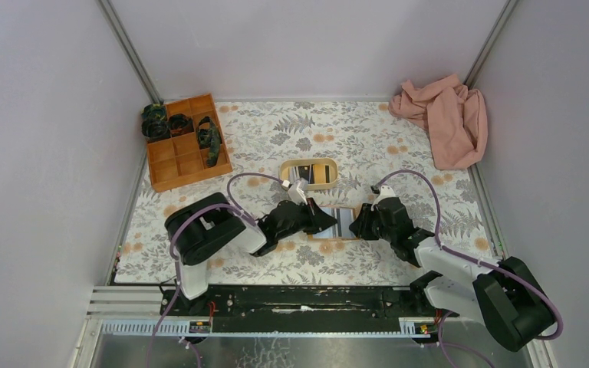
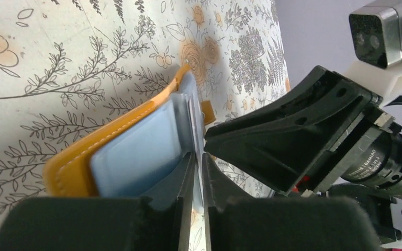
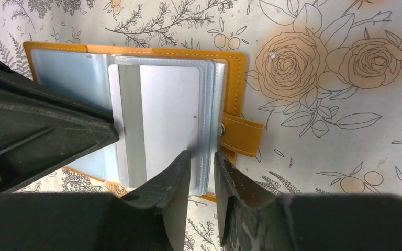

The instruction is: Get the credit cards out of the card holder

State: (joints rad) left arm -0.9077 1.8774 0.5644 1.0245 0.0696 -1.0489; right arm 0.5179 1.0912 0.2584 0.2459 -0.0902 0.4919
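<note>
Plain pale booth, flowered tabletop, soft even light.
We're looking down into a bare enclosure: smooth lilac-grey walls (image 1: 291, 46) on three sides, metal corner struts (image 1: 126, 46) slanting up at the back, a table cover (image 1: 368, 130) printed with grey ferns and orange blossoms, a pink cloth (image 1: 445, 119) crumpled in the far right corner, and a black rail (image 1: 299, 299) along the near edge.
</note>
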